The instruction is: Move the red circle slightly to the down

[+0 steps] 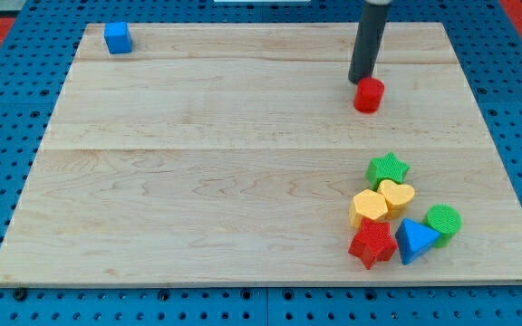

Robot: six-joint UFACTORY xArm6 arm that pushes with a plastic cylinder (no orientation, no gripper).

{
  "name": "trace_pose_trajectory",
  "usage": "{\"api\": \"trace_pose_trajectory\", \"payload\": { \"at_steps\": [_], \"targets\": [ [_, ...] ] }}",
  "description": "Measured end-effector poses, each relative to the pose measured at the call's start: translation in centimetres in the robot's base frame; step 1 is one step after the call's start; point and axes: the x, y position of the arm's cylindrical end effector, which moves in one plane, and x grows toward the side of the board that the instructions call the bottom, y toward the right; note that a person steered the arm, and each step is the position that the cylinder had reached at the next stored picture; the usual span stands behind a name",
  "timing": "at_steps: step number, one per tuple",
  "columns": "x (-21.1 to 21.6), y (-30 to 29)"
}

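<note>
My tip (pixel 362 81) had no jaws to open or close; it rested on the worktop (pixel 198 181) touching the upper-left edge of the red circle (pixel 369 94), which lay toward the view's upper right. The circle sat just below my tip, so a downward push looked lined up. Well below it clustered other blocks, the green star (pixel 388 168) nearest.

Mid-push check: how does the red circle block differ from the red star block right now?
The round red circle block stands alone near the view's top, with my tip just above-left of it. The spiky red star block sits at the view's bottom right, packed against the yellow hexagon block and blue triangle block, far from my tip. Both are red, on the wooden board.
</note>
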Motion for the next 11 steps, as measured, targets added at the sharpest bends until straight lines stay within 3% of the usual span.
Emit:
{"api": "trace_pose_trajectory", "payload": {
  "at_steps": [1, 2, 3, 5, 6, 8, 9, 10, 11],
  "targets": [
    [6.1, 0.3],
    [7.3, 0.3],
    [4.2, 0.9],
    [8.0, 1.6],
    [-1.2, -8.9],
    [-5.3, -40.1],
    [-9.9, -43.6],
    [-13.1, -35.9],
    [-10.2, -24.2]
  ]
}}
